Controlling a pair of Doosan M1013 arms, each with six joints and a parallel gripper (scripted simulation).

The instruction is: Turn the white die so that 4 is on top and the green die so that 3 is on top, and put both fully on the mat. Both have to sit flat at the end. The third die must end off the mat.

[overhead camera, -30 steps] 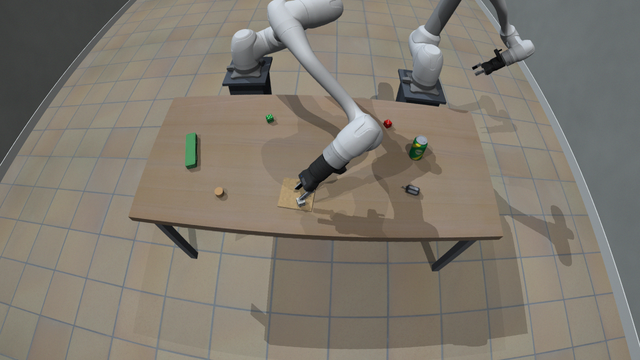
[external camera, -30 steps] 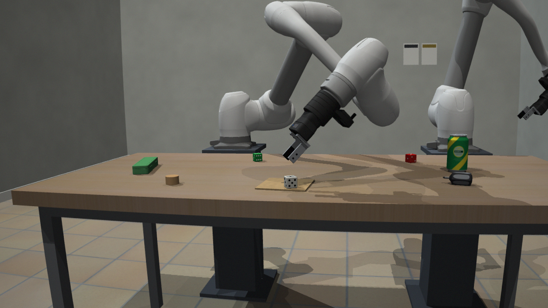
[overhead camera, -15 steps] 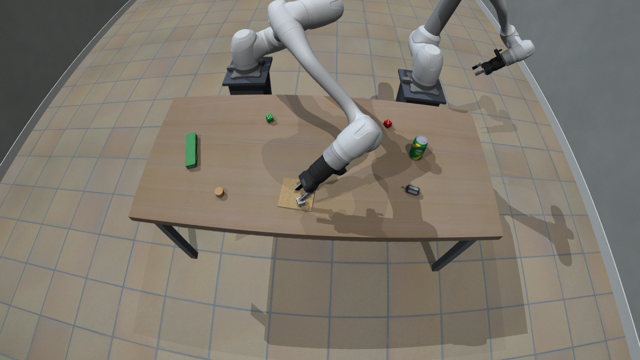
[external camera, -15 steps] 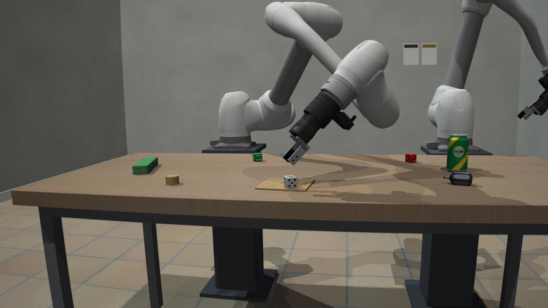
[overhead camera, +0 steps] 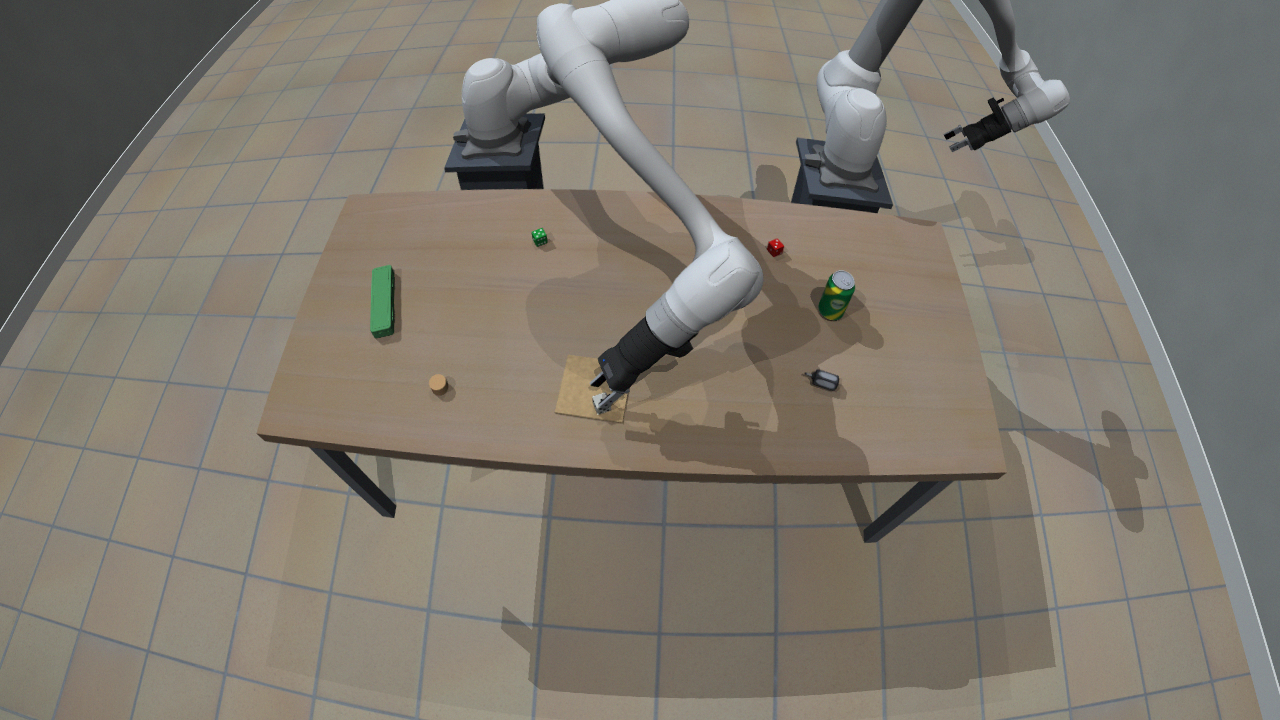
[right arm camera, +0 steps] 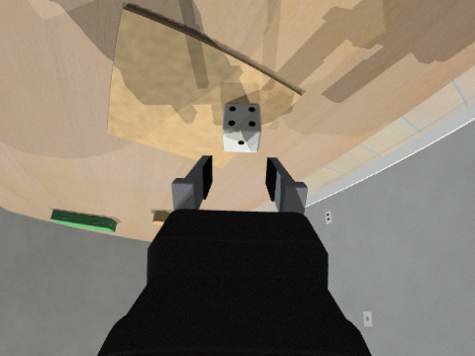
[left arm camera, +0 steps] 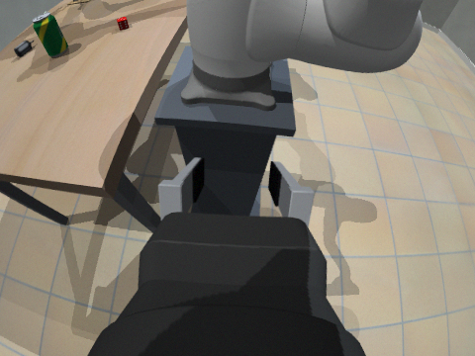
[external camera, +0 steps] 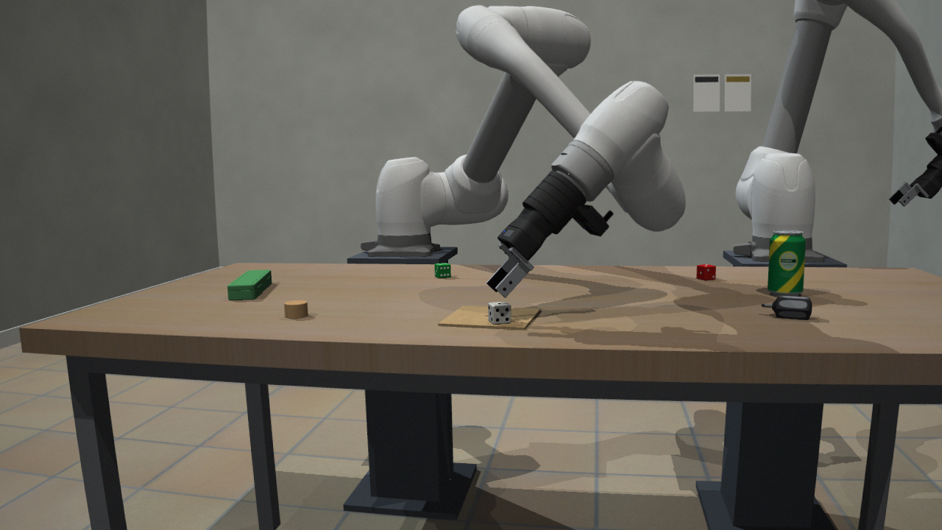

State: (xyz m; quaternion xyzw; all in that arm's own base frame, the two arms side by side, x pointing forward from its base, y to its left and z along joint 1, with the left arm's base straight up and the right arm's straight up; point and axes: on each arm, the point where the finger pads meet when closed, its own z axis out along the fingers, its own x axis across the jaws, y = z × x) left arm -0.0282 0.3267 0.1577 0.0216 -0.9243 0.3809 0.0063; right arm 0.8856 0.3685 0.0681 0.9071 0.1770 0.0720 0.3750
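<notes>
White die (overhead camera: 598, 401) (external camera: 499, 313) (right arm camera: 241, 124), green die (overhead camera: 538, 237) (external camera: 442, 271), red die (overhead camera: 776, 247) (external camera: 706, 271) (left arm camera: 123, 23): three. One mat (overhead camera: 575, 385) (external camera: 461, 319) (right arm camera: 163, 59); white sits toward its five o'clock edge. Right tool (overhead camera: 597, 396) (external camera: 498, 290) (right arm camera: 239, 178) mostly open, left tool (overhead camera: 950, 141) (external camera: 896, 199) (left arm camera: 237, 183) fully open, both empty.

Compared with the earlier frames, the right gripper (overhead camera: 596, 396) (external camera: 498, 290) (right arm camera: 238, 169) had come down, small at first, then more clearly over the last interval. Its fingertips ended nearer the white die (overhead camera: 599, 400) (external camera: 499, 313) (right arm camera: 241, 128), just above it in the exterior view. The right arm's wrist (overhead camera: 716, 277) (external camera: 625, 125) had sunk with it, tilt much the same. The gripper's shadow (overhead camera: 689, 438) had shifted slightly across the table (overhead camera: 465, 313) (external camera: 369, 333) (right arm camera: 54, 104).
</notes>
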